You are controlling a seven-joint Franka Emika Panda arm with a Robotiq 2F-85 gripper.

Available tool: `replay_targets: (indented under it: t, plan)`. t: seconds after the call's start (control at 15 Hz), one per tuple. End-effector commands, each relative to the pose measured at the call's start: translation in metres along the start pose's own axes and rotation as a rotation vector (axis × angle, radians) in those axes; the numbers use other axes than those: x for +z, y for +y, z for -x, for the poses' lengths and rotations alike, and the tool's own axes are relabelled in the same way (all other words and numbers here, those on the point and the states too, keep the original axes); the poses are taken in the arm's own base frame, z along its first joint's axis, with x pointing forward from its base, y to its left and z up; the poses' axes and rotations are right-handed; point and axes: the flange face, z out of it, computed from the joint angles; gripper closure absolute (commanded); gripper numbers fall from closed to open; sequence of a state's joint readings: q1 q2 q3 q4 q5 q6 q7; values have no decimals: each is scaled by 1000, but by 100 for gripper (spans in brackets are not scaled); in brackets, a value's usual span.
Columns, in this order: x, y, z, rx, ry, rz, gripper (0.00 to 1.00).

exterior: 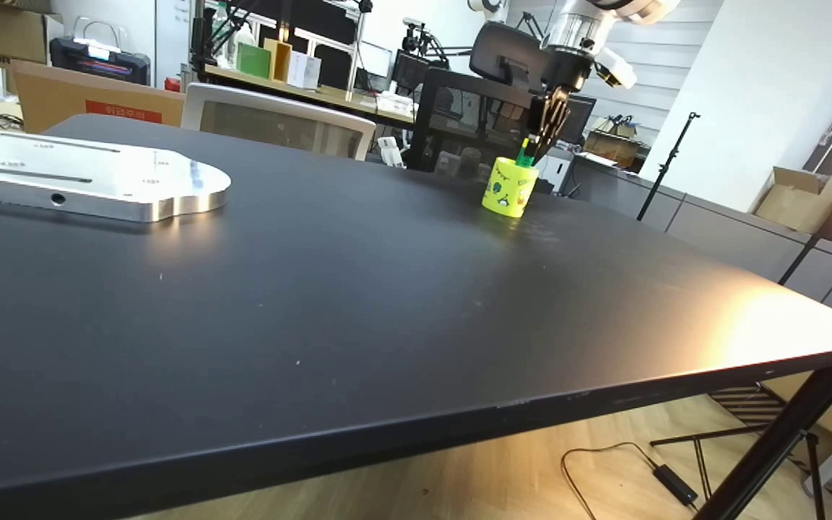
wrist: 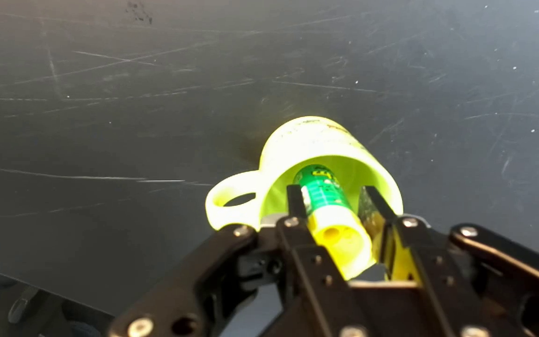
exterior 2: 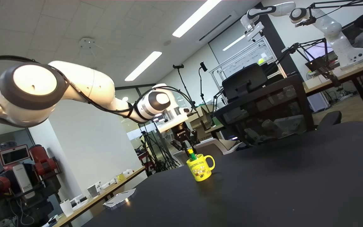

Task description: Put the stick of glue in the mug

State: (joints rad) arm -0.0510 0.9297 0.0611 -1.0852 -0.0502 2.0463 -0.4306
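Only my wrist view looks down into the one mug (wrist: pixel 314 140), where the one stick (wrist: pixel 326 194) sits, green end lowest. In an exterior view I also get the handle (exterior 2: pixel 213 162) in profile; both exterior views add one metal plate (exterior: pixel 134 173) on the tabletop (exterior: pixel 387 310). The stick's yellow end points up out of the mug — long axis steep. My hand (wrist: pixel 333 189) has two fingers (wrist: pixel 296 201), closed on either side of it.
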Motion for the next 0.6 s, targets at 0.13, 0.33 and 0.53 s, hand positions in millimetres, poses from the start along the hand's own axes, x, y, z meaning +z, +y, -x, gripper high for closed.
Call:
replay_targets:
  t: [0.13, 0.33, 0.53]
  plan:
    - [-37, 5, -13, -1, 48, 47, 28]
    - [-65, 8, -15, 1, 90, 55, 8]
    - [-83, 9, -14, -13, 106, 62, 0]
